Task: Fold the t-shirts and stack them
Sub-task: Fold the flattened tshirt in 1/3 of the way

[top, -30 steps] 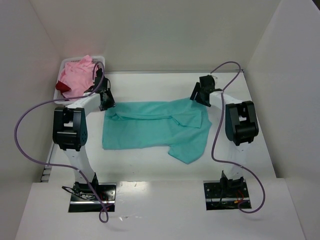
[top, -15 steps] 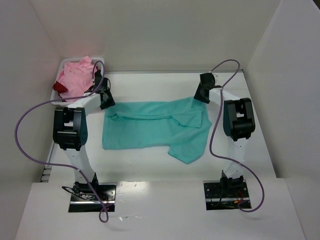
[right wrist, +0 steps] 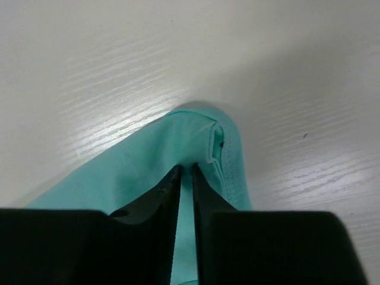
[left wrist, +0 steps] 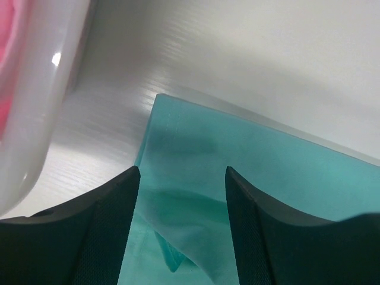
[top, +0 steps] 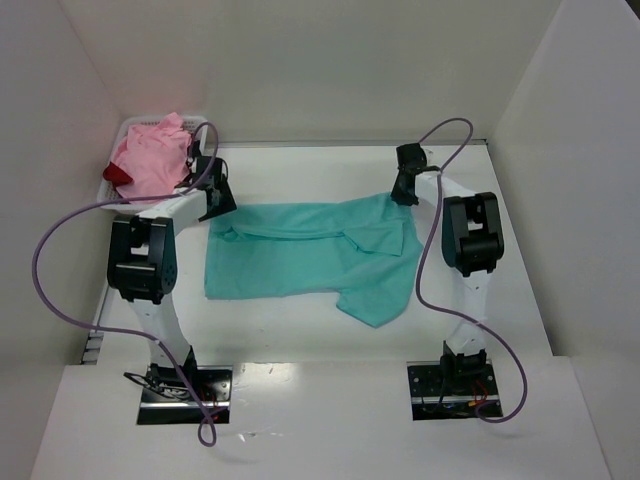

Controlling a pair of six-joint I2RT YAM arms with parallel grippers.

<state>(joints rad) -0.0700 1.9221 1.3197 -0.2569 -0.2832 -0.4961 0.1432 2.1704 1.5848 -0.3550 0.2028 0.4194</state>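
The teal t-shirt [top: 310,255] lies spread in the middle of the table, its far edge folded over. My left gripper [top: 216,200] is at the shirt's far left corner. In the left wrist view it [left wrist: 182,178] stands open above the teal cloth [left wrist: 249,166], a raised fold showing between the fingers. My right gripper [top: 404,190] is at the far right corner. In the right wrist view it [right wrist: 185,169] is shut on a pinched fold of the teal hem [right wrist: 136,172]. The pink t-shirt [top: 150,155] and the dark red t-shirt [top: 118,176] lie in the basket.
The white lattice basket [top: 202,122] stands at the far left corner, its wall [left wrist: 35,119] close beside my left gripper. White walls enclose the table on three sides. Purple cables loop off both arms.
The right jaws have closed onto the teal shirt's far right corner. The left jaws have opened wider and shifted slightly to the right.
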